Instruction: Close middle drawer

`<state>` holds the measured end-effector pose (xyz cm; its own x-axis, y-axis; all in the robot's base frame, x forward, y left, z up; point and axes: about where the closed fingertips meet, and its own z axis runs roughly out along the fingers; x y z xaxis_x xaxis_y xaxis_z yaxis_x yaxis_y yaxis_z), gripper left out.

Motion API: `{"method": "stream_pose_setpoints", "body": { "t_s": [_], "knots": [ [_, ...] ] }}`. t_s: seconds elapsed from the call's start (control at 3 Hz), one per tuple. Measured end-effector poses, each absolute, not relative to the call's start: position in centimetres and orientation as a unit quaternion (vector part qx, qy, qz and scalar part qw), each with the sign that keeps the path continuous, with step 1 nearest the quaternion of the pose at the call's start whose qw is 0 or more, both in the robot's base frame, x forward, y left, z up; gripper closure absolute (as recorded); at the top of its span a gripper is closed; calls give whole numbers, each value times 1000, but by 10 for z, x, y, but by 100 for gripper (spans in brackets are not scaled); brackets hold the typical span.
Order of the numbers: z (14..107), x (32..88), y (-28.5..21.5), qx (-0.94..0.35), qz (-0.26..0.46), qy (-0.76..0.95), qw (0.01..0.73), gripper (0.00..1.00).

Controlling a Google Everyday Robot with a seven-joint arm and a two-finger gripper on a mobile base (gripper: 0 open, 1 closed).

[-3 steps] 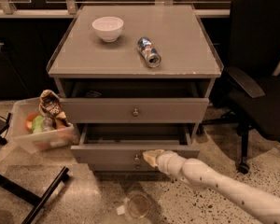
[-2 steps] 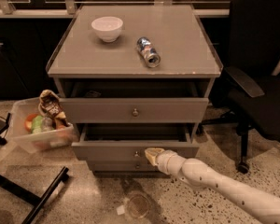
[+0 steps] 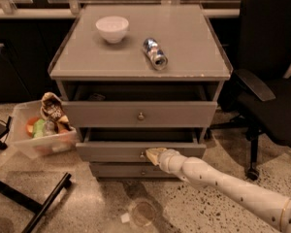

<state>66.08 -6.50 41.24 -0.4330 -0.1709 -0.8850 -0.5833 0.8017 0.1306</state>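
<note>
Currently, the cream two-finger gripper (image 3: 154, 154) sits at the wide grey middle drawer's (image 3: 111, 151) front, just beside its round metal knob (image 3: 142, 155); it holds nothing, but whether it is opening cannot be told. Drawer stands partly open. Clear plastic floor bin (image 3: 36, 147) holds mixed colourful items.

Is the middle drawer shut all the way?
No, the middle drawer juts out with a dark gap above, and the gripper sits at its front.

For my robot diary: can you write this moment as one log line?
end effector: at middle drawer front | middle drawer: partly open | task: not done
</note>
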Motion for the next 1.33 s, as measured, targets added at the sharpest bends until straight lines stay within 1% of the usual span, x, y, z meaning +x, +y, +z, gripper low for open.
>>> {"method": "stream_pose_setpoints", "body": {
  "t_s": [0.33,0.67,1.33],
  "knots": [
    [412,661,-65,-230,215,819,480,15],
    [411,667,-63,-226,211,819,483,0],
    [411,658,-60,-223,210,819,486,0]
  ]
}}
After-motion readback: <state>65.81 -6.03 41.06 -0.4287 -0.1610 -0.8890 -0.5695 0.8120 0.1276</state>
